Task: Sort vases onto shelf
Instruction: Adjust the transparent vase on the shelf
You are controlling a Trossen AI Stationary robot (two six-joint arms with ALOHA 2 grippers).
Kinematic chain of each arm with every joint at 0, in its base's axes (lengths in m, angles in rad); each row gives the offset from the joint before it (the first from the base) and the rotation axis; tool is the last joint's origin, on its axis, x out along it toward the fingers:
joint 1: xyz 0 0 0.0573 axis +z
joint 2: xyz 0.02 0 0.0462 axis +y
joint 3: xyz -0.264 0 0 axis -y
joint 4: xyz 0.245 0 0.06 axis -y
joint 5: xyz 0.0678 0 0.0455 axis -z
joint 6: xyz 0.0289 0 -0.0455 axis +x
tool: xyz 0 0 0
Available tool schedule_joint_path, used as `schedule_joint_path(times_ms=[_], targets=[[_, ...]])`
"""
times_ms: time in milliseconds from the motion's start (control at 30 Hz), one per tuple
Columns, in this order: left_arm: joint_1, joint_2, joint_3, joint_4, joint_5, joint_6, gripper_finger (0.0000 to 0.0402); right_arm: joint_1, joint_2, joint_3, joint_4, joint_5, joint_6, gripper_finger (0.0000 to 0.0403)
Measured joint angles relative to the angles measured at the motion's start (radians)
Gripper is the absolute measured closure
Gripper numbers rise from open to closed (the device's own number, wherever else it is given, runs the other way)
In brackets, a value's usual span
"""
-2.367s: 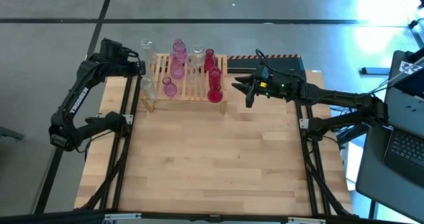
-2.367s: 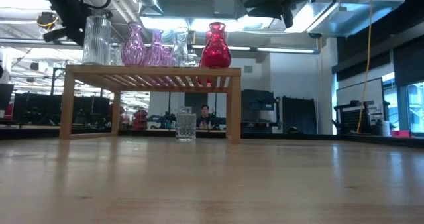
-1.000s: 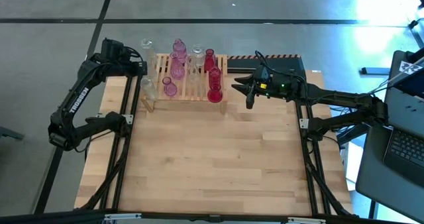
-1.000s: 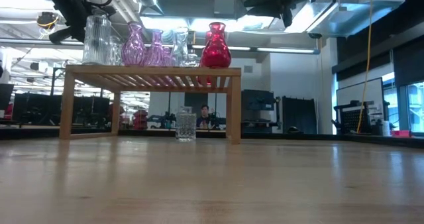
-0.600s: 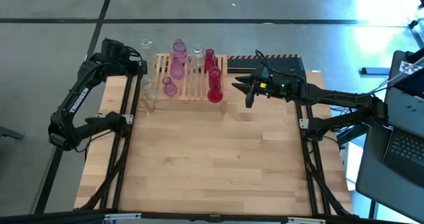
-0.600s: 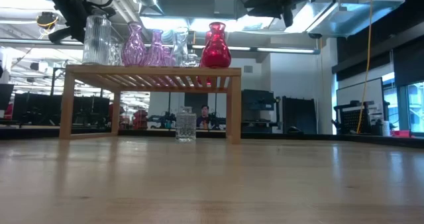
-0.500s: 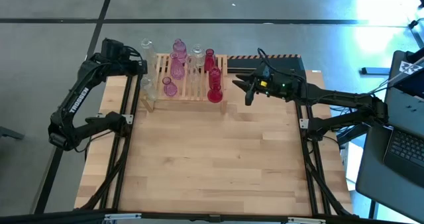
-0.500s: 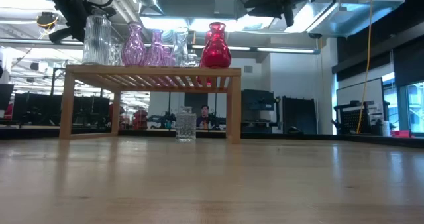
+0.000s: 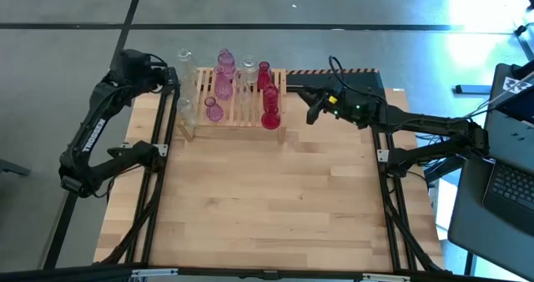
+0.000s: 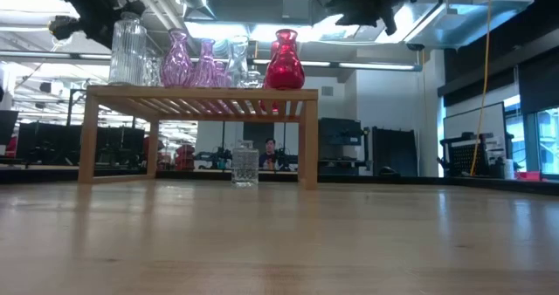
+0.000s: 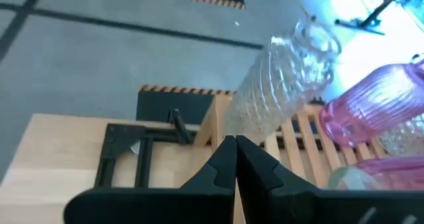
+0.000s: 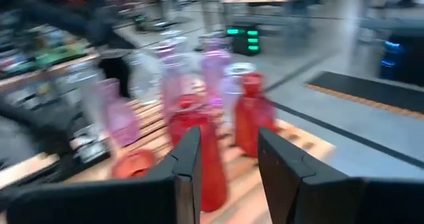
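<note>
The shelf (image 9: 238,98), a slatted wood rack, stands at the table's far edge on its legs (image 10: 307,138). Red vases (image 9: 270,108), pink vases (image 9: 224,83) and clear vases (image 9: 185,63) stand upright on its slats. In the low view, a small clear glass (image 10: 244,164) rests on the table beneath the shelf. My left gripper (image 9: 168,73) hovers shut at the shelf's left end, short of a clear ribbed vase (image 11: 281,78). My right gripper (image 9: 312,113) hangs open to the right of the shelf, its fingers (image 12: 189,174) facing the red vases (image 12: 199,148) with nothing between them.
A dark metal frame (image 9: 158,148) runs along both table sides. A black box (image 9: 355,82) sits at the far right behind my right arm. A laptop (image 9: 509,182) stands off the table's right edge. The bare plank tabletop (image 9: 267,198) lies near of the shelf.
My left gripper has drawn back from the shelf's left end toward the table's left edge, risen a little and tipped. My right gripper has stayed in place while its wrist has swung the fingers toward the far edge. The vases have not moved.
</note>
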State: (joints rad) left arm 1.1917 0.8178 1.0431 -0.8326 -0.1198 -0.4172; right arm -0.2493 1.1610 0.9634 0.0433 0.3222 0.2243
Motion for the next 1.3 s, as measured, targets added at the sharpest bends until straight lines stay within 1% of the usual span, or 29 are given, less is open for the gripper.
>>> schedule_joint_path(times_ms=[100, 167, 233, 267, 400, 500, 633, 700, 833, 867, 900, 967, 1033, 1067, 1100, 1167, 1300], targets=[[0.030, 0.045, 0.000, -0.018, 0.059, -0.005, 0.0402, -0.025, 0.000, 0.000, -0.050, 0.098, 0.059, 0.0306], [0.065, 0.083, -0.002, -0.032, 0.098, -0.008, 0.0402, -0.054, 0.000, 0.000, -0.083, 0.113, 0.094, 0.0306], [0.100, 0.107, -0.002, -0.021, 0.127, -0.016, 0.0402, -0.089, 0.000, 0.000, -0.101, 0.103, 0.124, 0.0306], [0.105, 0.112, -0.001, -0.008, 0.121, -0.028, 0.0402, -0.106, 0.000, 0.000, -0.101, 0.089, 0.134, 0.0306], [0.108, 0.103, -0.006, 0.005, 0.133, -0.051, 0.0402, -0.151, 0.000, 0.000, -0.095, 0.037, 0.139, 0.0306], [0.103, 0.101, -0.007, 0.011, 0.150, -0.064, 0.0402, -0.159, 0.000, 0.000, -0.094, 0.018, 0.138, 0.0306], [0.108, 0.067, -0.007, 0.050, 0.244, -0.119, 0.0402, -0.158, 0.000, 0.000, -0.097, 0.006, 0.135, 0.0306], [0.123, 0.040, -0.007, 0.078, 0.313, -0.145, 0.0402, -0.157, 0.000, 0.000, -0.098, -0.003, 0.134, 0.0306], [0.166, -0.057, -0.008, 0.151, 0.423, -0.183, 0.0401, -0.157, 0.000, 0.000, -0.098, -0.028, 0.129, 0.0306], [0.174, -0.082, -0.008, 0.154, 0.427, -0.183, 0.0402, -0.157, 0.000, 0.000, -0.098, -0.029, 0.128, 0.0306], [0.182, -0.106, -0.008, 0.133, 0.408, -0.179, 0.0402, -0.156, 0.000, 0.000, -0.098, -0.029, 0.128, 0.0306], [0.192, -0.140, -0.008, 0.036, 0.317, -0.140, 0.0402, -0.156, 0.000, 0.000, -0.098, -0.038, 0.127, 0.0306], [0.199, -0.149, -0.009, -0.097, 0.221, -0.094, 0.0402, -0.156, 0.000, 0.000, -0.098, -0.046, 0.127, 0.0306], [0.201, -0.149, -0.019, -0.145, 0.197, -0.071, 0.0402, -0.156, 0.000, 0.000, -0.098, -0.047, 0.127, 0.0306], [0.202, -0.152, -0.032, -0.168, 0.195, -0.049, 0.0402, -0.156, 0.000, 0.000, -0.098, -0.047, 0.127, 0.0306], [0.201, -0.172, -0.072, -0.168, 0.233, -0.042, 0.0402, -0.156, 0.000, 0.000, -0.098, -0.047, 0.127, 0.0306], [0.201, -0.241, -0.182, -0.149, 0.307, -0.091, 0.0401, -0.157, 0.009, 0.000, -0.098, -0.047, 0.127, 0.0306]])
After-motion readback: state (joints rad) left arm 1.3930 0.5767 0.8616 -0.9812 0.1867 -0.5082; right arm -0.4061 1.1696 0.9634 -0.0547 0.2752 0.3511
